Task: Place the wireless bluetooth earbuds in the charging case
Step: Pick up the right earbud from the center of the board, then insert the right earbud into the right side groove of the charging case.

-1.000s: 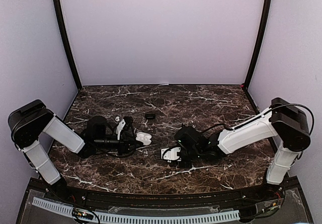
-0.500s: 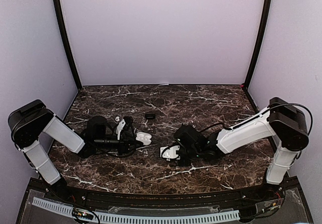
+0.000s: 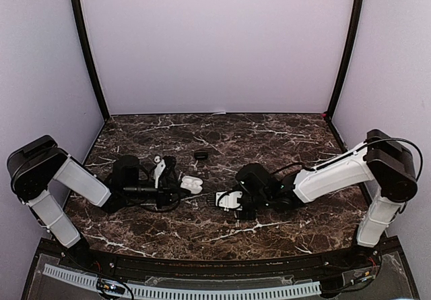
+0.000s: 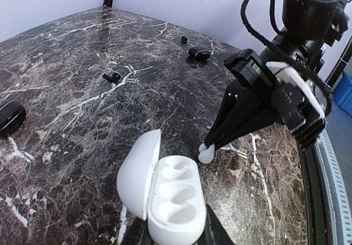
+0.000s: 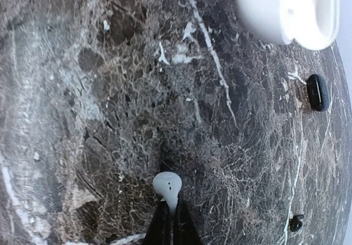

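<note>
Right wrist: right gripper (image 5: 170, 214) pinches white earbud (image 5: 167, 185)

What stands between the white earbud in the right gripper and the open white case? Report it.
Nothing visible does. The right gripper pinches the white earbud beside the open white case, which the left gripper holds. Only marble tabletop lies between them; its sockets look empty, and the lid tilts away from the earbud.

three cases (image 4: 165, 198), three earbuds (image 4: 206, 154)
</note>
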